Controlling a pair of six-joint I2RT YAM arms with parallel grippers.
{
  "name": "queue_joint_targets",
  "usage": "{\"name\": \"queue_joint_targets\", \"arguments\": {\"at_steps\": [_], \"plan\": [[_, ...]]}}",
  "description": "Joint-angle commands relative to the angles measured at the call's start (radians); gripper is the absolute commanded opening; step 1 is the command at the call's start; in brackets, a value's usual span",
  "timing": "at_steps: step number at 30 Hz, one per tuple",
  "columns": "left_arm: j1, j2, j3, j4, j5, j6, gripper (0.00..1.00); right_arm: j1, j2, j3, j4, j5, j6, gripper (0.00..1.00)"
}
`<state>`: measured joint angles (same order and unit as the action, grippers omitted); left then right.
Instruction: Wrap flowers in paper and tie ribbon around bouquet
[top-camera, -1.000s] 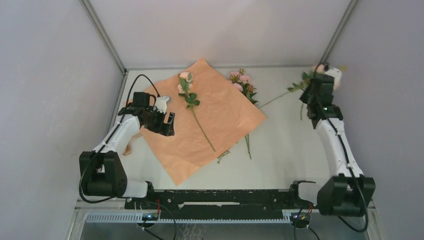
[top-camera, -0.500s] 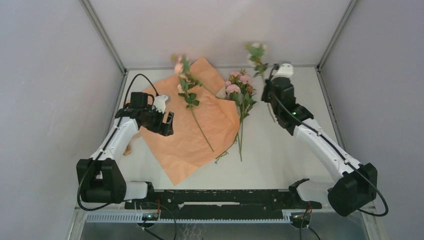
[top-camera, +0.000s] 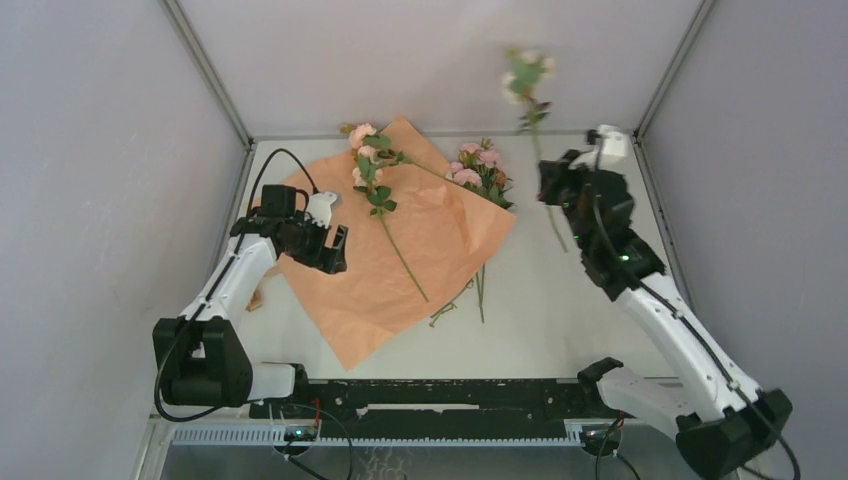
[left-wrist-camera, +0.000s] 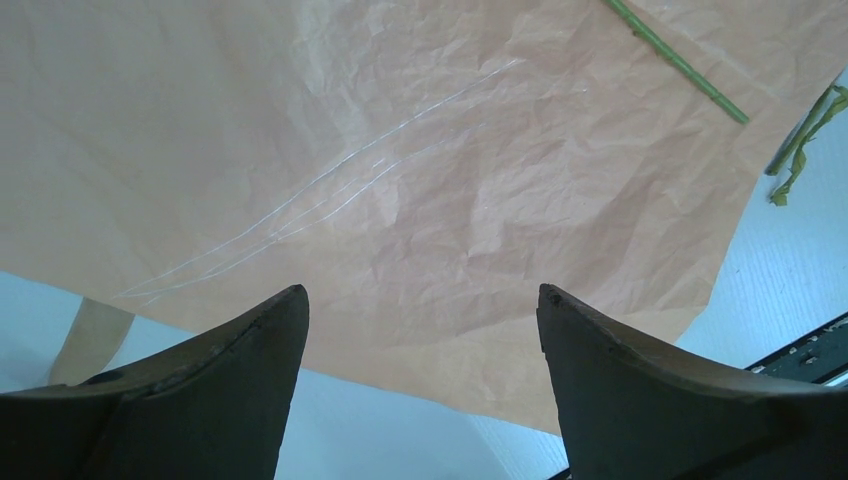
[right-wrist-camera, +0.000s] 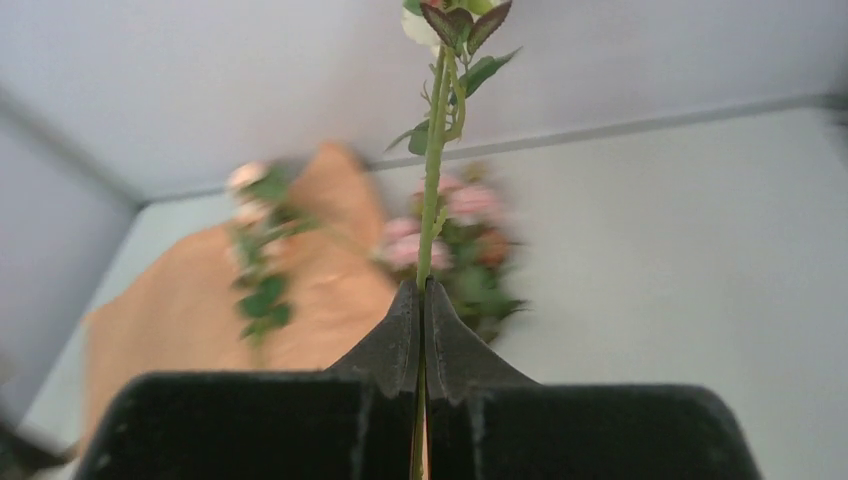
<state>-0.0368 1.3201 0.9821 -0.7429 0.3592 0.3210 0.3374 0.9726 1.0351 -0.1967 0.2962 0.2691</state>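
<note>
The tan paper lies crinkled on the table, and flowers rest on its far part with a long stem pointing toward me. More pink flowers lie by the paper's right corner. My right gripper is raised and shut on the thin green stem of one flower, which stands upright above the jaws. My left gripper hangs open over the paper's left edge, holding nothing. A tan strip that may be the ribbon peeks out from under that edge.
Loose green stems lie on the white table beside the paper's right corner. Grey walls close in the left, right and far sides. A black rail runs along the near edge between the arm bases.
My right arm swung its flower from the far right toward the middle, then lifted it upright. A second flower now lies on the paper's far part, and the paper's right corner has shifted left. The left arm is still.
</note>
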Motion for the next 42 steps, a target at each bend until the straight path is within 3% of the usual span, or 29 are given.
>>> {"name": "queue_joint_targets", "arguments": {"at_steps": [1, 8, 12, 14, 15, 18, 20, 29, 35, 38, 42], "plan": [[0.008, -0.022, 0.032, 0.036, -0.034, -0.017, 0.89, 0.243, 0.138, 0.006, 0.285, -0.092, 0.003, 0.00], [0.067, -0.017, 0.027, 0.048, -0.072, -0.024, 0.89, 0.465, 0.583, 0.093, 0.581, -0.071, 0.167, 0.00], [0.075, -0.005, 0.021, 0.062, -0.113, -0.011, 0.90, 0.514, 0.885, 0.313, 0.526, -0.149, 0.237, 0.02], [0.077, 0.000, 0.015, 0.069, -0.133, 0.002, 0.90, 0.521, 1.006, 0.478, 0.310, -0.197, 0.203, 0.33], [0.079, 0.003, 0.009, 0.074, -0.146, 0.011, 0.90, 0.522, 1.042, 0.550, 0.199, -0.194, 0.175, 0.44], [0.081, 0.017, -0.007, 0.095, -0.186, 0.042, 0.90, 0.505, 1.042, 0.582, 0.110, -0.170, 0.054, 0.57], [0.080, 0.036, -0.013, 0.108, -0.209, 0.057, 0.90, 0.468, 1.016, 0.584, 0.080, -0.231, -0.032, 0.61], [0.078, 0.131, 0.008, 0.123, -0.231, 0.063, 0.89, 0.214, 1.150, 0.849, -0.284, -0.413, -0.248, 0.63], [0.077, 0.160, 0.059, 0.113, -0.227, 0.059, 0.88, 0.158, 1.409, 1.233, -0.420, -0.460, -0.463, 0.67], [0.077, 0.177, 0.075, 0.109, -0.223, 0.053, 0.88, 0.158, 1.506, 1.385, -0.416, -0.440, -0.554, 0.73], [0.077, 0.201, 0.086, 0.108, -0.197, 0.043, 0.88, 0.161, 1.546, 1.385, -0.291, -0.469, -0.651, 0.79]]}}
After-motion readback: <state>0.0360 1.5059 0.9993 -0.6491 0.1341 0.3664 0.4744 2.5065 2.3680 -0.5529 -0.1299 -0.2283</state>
